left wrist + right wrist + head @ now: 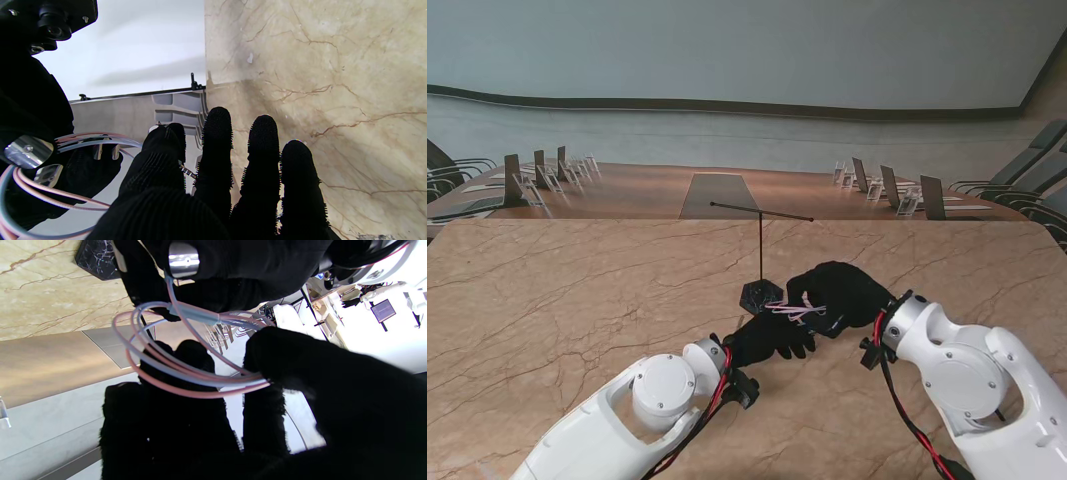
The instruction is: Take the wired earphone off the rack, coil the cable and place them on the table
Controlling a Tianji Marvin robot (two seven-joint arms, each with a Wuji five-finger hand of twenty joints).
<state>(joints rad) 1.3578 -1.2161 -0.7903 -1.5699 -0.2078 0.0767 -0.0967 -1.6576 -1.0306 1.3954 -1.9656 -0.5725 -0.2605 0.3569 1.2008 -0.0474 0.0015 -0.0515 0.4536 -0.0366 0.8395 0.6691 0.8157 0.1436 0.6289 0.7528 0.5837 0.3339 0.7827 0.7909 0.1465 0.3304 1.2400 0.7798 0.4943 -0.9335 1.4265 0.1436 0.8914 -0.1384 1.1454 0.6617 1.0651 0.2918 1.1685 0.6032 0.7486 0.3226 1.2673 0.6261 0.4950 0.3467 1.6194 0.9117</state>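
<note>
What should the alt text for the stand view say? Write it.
Two black-gloved robot hands meet over a marble table, the right hand holding loops of pink earphone cable against the left hand. Just beyond them, a thin black T-shaped rack stands bare, with conference seats behind.

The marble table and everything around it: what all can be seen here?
Rack: one, black, thin post with crossbar on a dark base, mid-table, bare of cable.
Earphone cable: one, pink and pale, looped in coils between the two hands.
Table: one, beige veined marble.
Chairs: several, dark, at the far desks on both sides.
Left hand: black glove, touching the coil; its grip is unclear.
Right hand: black glove, pinching the coil.
</note>
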